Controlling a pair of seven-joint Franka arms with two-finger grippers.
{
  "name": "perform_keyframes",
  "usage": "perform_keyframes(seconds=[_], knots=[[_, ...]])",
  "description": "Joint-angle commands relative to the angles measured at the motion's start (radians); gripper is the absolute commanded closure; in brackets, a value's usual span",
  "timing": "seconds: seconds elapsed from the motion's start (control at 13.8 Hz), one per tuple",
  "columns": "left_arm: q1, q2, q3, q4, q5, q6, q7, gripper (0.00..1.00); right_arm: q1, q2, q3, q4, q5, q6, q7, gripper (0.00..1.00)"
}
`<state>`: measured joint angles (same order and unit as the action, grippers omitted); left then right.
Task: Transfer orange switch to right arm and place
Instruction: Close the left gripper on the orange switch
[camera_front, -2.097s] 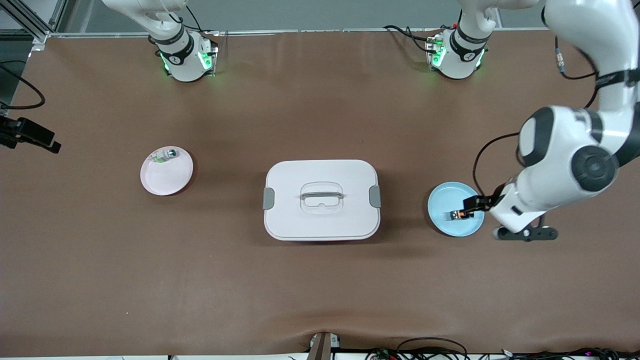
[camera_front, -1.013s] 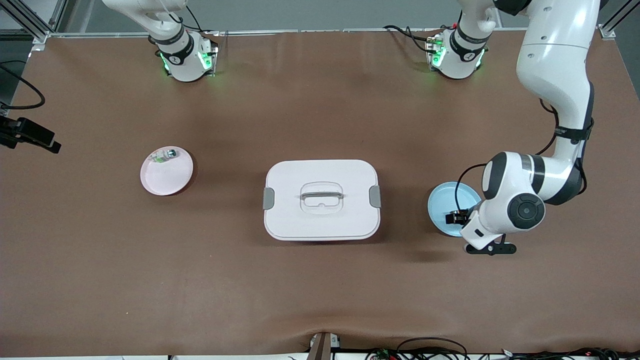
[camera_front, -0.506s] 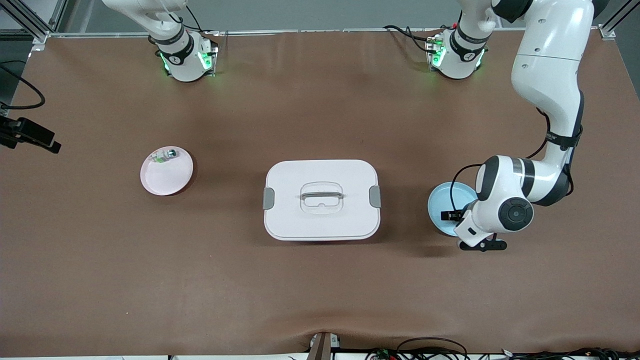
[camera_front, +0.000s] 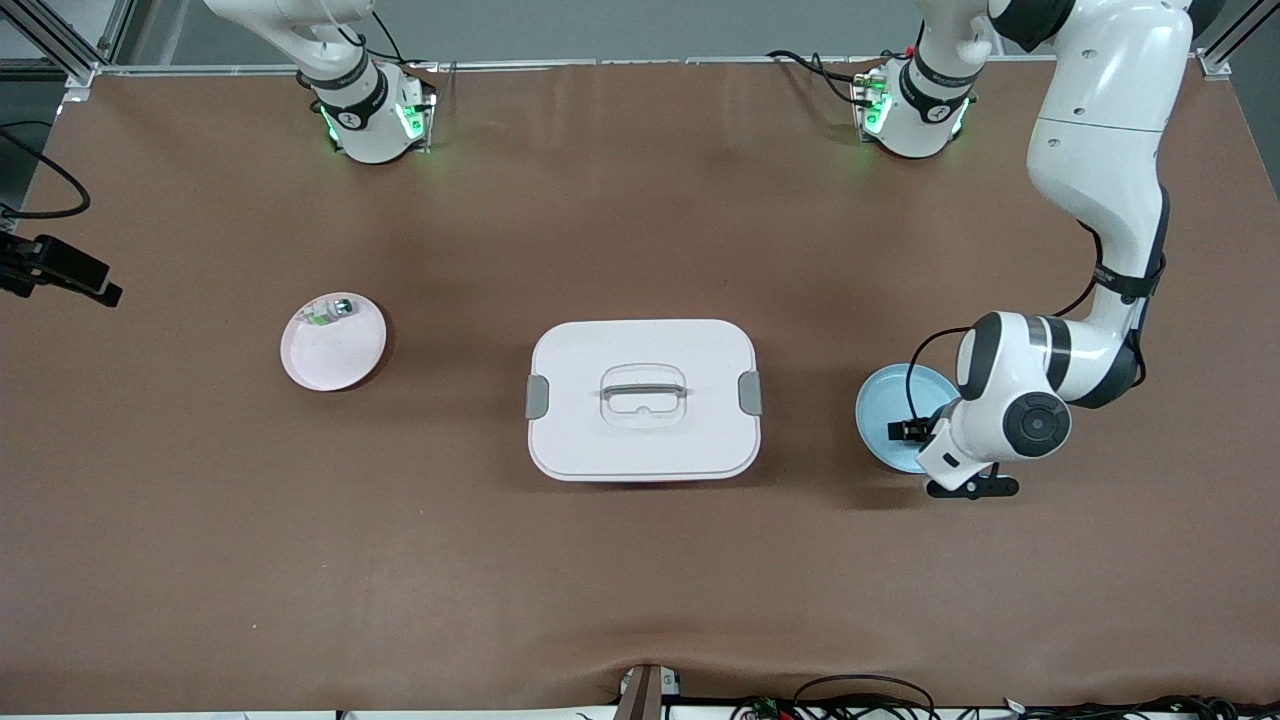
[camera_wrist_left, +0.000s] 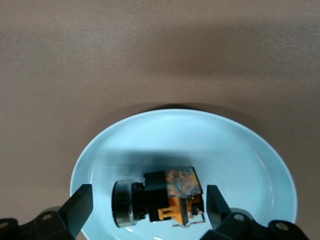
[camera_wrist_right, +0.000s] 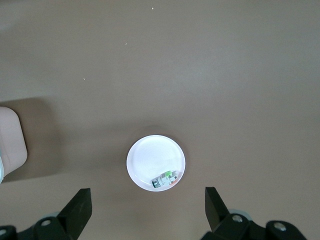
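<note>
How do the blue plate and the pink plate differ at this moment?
The blue plate holds the orange switch; the pink plate holds a white-green part. The open left gripper straddles the switch on the blue plate; the open right gripper hangs high over the pink plate. Both are small and round.

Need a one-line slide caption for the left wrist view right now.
Left gripper, fingers open, straddles the small black-and-orange switch lying in the round light-blue plate.

From the front camera I lost the tiny black-and-orange switch (camera_wrist_left: 170, 197) under my left arm's wrist, which also covered part of the round pale-blue plate (camera_front: 880, 400).
</note>
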<state>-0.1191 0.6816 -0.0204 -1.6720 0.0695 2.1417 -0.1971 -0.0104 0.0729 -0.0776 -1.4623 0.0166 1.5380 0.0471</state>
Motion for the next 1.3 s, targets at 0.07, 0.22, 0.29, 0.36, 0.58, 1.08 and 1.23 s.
perform_keyframes(seconds=[0.07,0.22,0.29,0.36,0.58,1.08,1.23], knots=[[0.007,-0.011,-0.007,-0.017,0.001,0.021,-0.022,0.0,-0.014,-0.022,0.01,-0.02,0.002,0.007,-0.012,0.0],[0.007,-0.01,-0.009,-0.018,0.0,0.024,-0.056,0.0,-0.014,-0.022,0.01,-0.02,0.002,0.008,-0.012,0.0],[0.007,-0.01,-0.009,-0.02,0.0,0.024,-0.083,0.0,-0.014,-0.022,0.01,-0.02,0.002,0.008,-0.012,0.0],[0.006,-0.01,-0.009,-0.02,0.0,0.026,-0.1,0.0,-0.014,-0.022,0.01,-0.02,0.002,0.008,-0.012,0.0],[0.004,-0.008,-0.01,-0.023,-0.019,0.053,-0.149,0.0,-0.014,-0.022,0.01,-0.02,0.002,0.007,-0.012,0.0],[0.003,-0.001,-0.015,-0.032,-0.019,0.076,-0.154,0.0,-0.014,-0.022,0.01,-0.02,0.002,0.007,-0.012,0.0],[0.003,-0.001,-0.015,-0.032,-0.019,0.076,-0.153,0.0,-0.014,-0.022,0.01,-0.02,0.002,0.007,-0.012,0.0]])
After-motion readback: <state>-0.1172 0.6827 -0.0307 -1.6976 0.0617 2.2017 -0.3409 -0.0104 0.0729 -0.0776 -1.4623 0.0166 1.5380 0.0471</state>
